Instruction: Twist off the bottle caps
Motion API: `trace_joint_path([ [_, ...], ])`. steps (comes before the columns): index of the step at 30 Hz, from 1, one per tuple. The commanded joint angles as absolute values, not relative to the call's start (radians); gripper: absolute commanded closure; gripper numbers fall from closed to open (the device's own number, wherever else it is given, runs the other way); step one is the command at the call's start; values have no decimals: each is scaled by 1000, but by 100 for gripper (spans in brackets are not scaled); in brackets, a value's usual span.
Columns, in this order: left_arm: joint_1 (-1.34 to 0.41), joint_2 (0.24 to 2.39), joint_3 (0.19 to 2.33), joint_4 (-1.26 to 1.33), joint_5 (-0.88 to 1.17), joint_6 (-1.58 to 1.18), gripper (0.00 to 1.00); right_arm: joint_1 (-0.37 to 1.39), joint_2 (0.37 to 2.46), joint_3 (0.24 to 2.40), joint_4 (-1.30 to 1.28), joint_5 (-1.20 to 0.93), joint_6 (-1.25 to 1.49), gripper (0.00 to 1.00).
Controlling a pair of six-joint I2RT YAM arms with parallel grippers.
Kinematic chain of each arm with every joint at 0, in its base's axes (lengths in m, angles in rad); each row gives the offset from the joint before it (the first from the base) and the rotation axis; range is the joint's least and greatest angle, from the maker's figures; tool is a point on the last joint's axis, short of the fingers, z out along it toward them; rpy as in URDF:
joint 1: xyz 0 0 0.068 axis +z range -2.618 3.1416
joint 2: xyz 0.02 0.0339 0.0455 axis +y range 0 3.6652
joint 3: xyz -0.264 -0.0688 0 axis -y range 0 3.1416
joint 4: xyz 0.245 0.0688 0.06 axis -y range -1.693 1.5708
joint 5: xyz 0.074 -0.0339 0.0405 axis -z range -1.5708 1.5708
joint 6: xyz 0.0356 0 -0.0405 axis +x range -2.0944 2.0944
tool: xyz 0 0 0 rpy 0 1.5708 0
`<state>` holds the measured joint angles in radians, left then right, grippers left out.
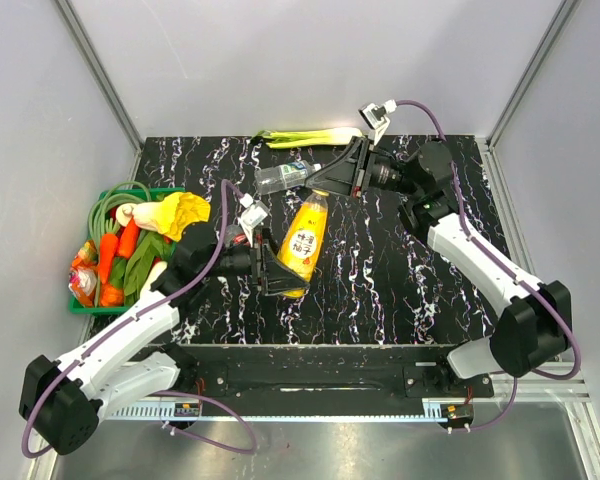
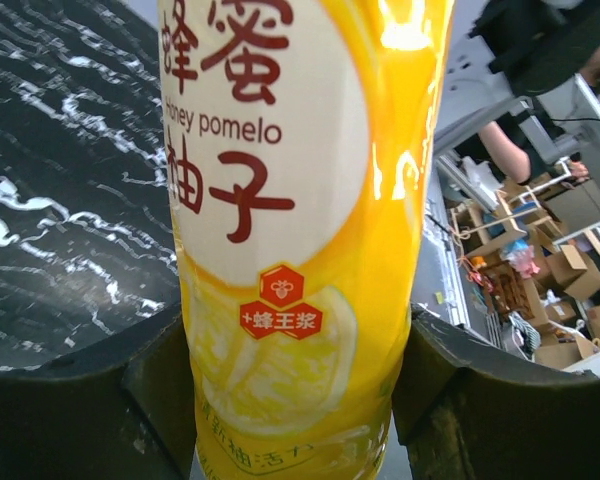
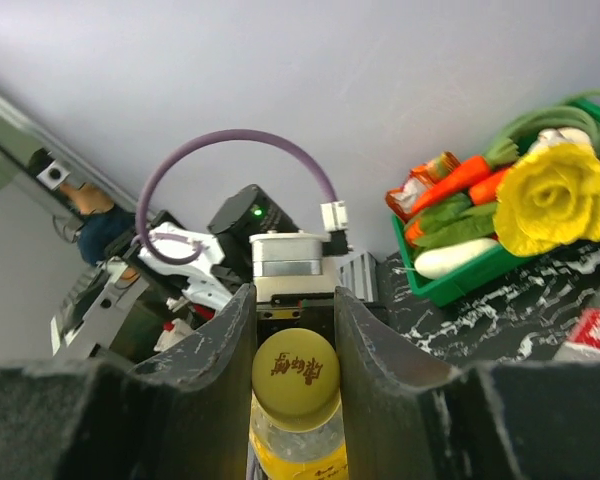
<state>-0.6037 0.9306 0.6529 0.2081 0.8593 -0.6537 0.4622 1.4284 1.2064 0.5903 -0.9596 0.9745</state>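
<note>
Top external: fixed high above and behind both arm bases, looking down on the whole black marbled table (image 1: 410, 290) from well back. Left wrist: from inside the left gripper (image 2: 295, 410), pressed close against the label of the yellow juice bottle (image 2: 300, 200), table at left, a cluttered room far off at right. Right wrist: from inside the right gripper (image 3: 295, 368), close behind the yellow cap (image 3: 295, 375), facing end-on along the same bottle toward the left arm (image 3: 292, 255) and green basket (image 3: 470, 275). Shared by all three: the bottle.
</note>
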Motion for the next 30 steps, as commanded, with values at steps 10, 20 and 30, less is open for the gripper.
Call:
trace_joint_path([
  [10, -594, 913, 719, 410, 986, -657, 55, 462, 1385, 1212, 834, -1043, 1114, 100],
  [20, -594, 894, 782, -67, 767, -379, 56, 411, 1319, 1149, 767, -902, 1051, 16],
  [30, -595, 873, 833, -310, 574, -255, 56, 399, 1321, 1147, 576, -853, 950, 0],
])
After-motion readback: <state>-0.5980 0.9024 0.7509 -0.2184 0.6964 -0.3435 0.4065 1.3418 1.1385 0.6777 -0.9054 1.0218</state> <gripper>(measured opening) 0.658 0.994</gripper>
